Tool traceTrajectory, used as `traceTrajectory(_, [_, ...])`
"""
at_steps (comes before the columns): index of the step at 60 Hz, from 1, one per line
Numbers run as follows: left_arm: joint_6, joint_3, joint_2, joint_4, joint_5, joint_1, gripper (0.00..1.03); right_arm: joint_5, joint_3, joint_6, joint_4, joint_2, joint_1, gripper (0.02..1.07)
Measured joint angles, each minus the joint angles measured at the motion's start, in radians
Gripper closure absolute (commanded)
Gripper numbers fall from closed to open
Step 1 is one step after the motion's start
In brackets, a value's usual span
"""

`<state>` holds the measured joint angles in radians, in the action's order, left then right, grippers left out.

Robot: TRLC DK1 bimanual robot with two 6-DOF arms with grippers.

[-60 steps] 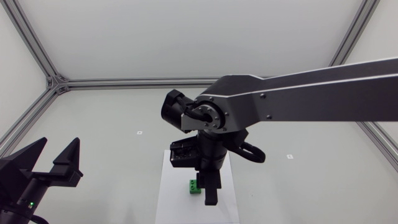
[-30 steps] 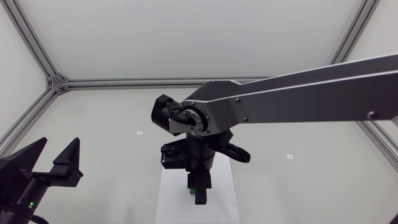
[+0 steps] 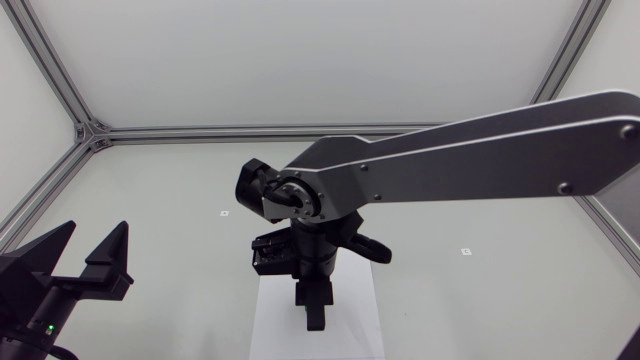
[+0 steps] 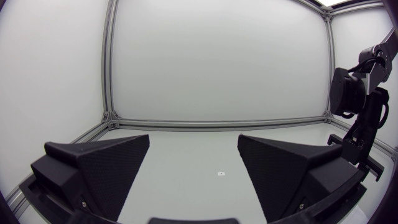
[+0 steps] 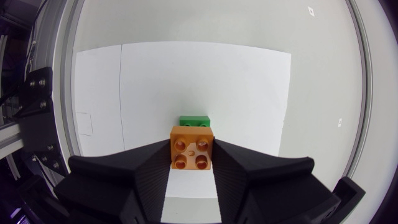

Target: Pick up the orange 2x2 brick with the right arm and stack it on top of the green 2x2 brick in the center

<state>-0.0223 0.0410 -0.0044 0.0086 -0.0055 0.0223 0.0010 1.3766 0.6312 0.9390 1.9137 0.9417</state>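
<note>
In the right wrist view, the orange 2x2 brick [image 5: 191,148] sits studs-up between the fingers of my right gripper [image 5: 192,155], which is shut on it. The green 2x2 brick [image 5: 194,120] lies on the white sheet [image 5: 236,81] just ahead of and below the orange one, half covered by it. From above, my right gripper [image 3: 314,320] points down over the sheet [image 3: 275,325] in the centre and hides both bricks. My left gripper [image 3: 95,238] stands open and empty at the near left, its fingers [image 4: 102,165] wide apart.
The aluminium frame rail [image 3: 200,132] runs along the table's back and sides. My right arm [image 3: 480,150] spans the table from the right edge to the centre. Small markers [image 3: 225,212] dot the grey tabletop.
My right gripper has moved left and lower over the sheet with the orange brick. The green brick, visible beside it earlier, is now hidden under it in the head view. The left arm kept still.
</note>
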Motion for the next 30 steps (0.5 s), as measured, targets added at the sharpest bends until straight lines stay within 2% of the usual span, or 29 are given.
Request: traceTrajectory(30, [0.0,0.0,0.0,0.0,0.0,0.0,0.04,0.0,0.0,0.0,-0.026,0.017,-0.001,0.9])
